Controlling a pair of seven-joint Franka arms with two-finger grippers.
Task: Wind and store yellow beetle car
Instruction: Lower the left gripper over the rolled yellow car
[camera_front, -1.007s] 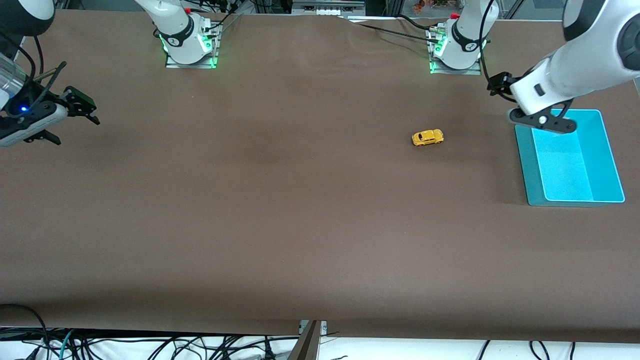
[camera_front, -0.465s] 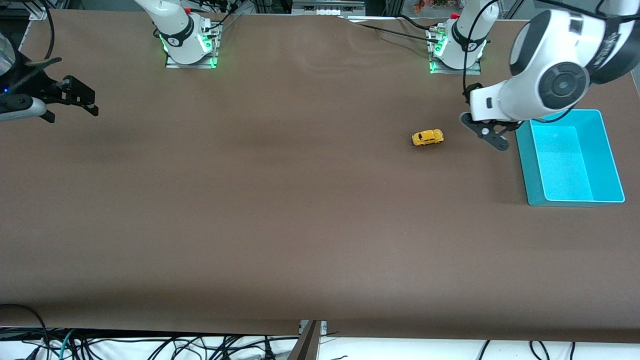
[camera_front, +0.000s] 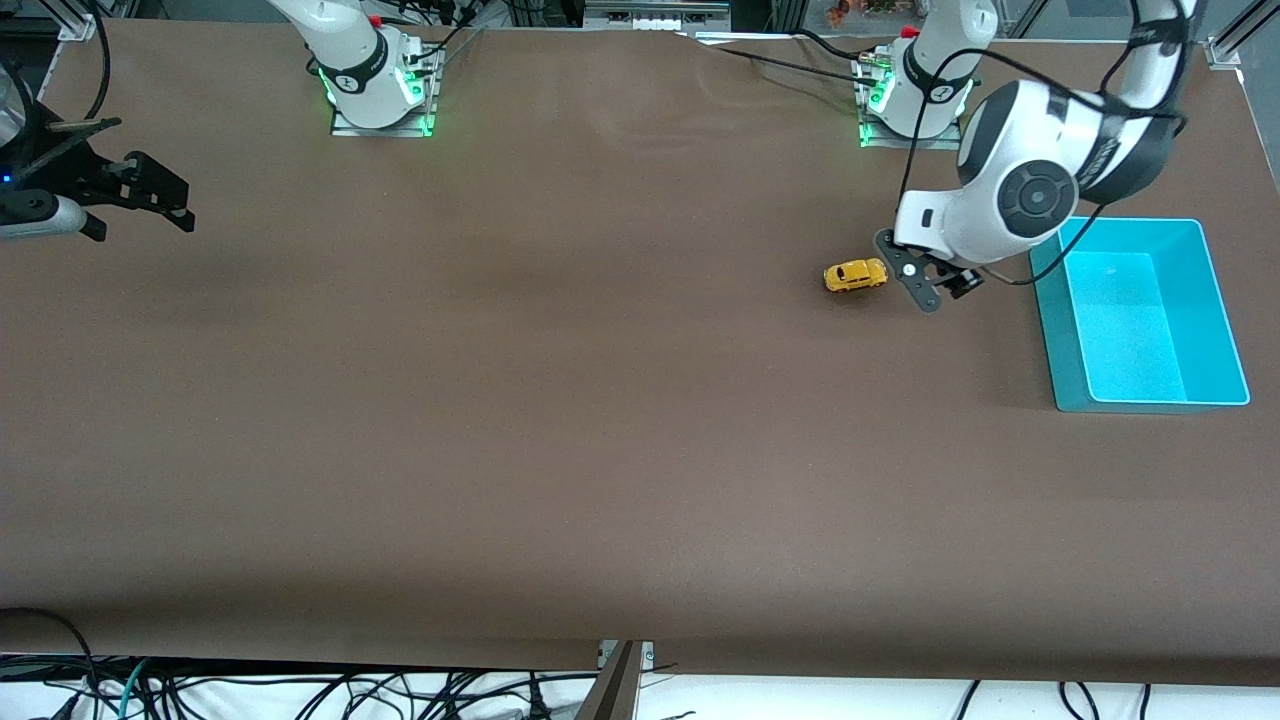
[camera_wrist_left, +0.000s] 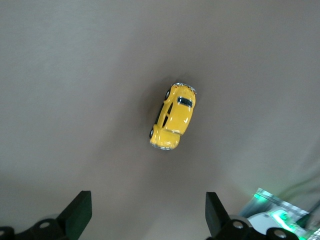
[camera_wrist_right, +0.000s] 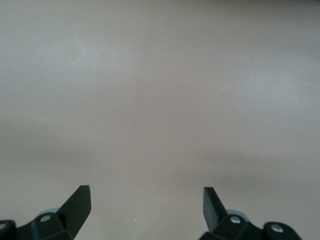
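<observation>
The yellow beetle car (camera_front: 855, 275) stands on its wheels on the brown table, toward the left arm's end. In the left wrist view the yellow beetle car (camera_wrist_left: 173, 116) lies ahead of the fingertips, not between them. My left gripper (camera_front: 908, 272) hangs open just beside the car, between it and the teal bin, touching nothing. Its fingers (camera_wrist_left: 80, 210) stand wide apart around my left gripper's middle (camera_wrist_left: 147, 202). My right gripper (camera_front: 145, 222) waits open and empty at the right arm's end of the table. Only bare table shows in front of my right gripper (camera_wrist_right: 146, 195).
A teal bin (camera_front: 1050, 330) with nothing in it sits at the left arm's end of the table, beside the car. The two arm bases (camera_front: 380, 90) stand along the table edge farthest from the front camera. Cables hang below the near edge.
My left arm has swung from over the teal bin's corner across to beside the car. The right gripper shifted slightly toward the bases' edge, then held still. The car has not moved.
</observation>
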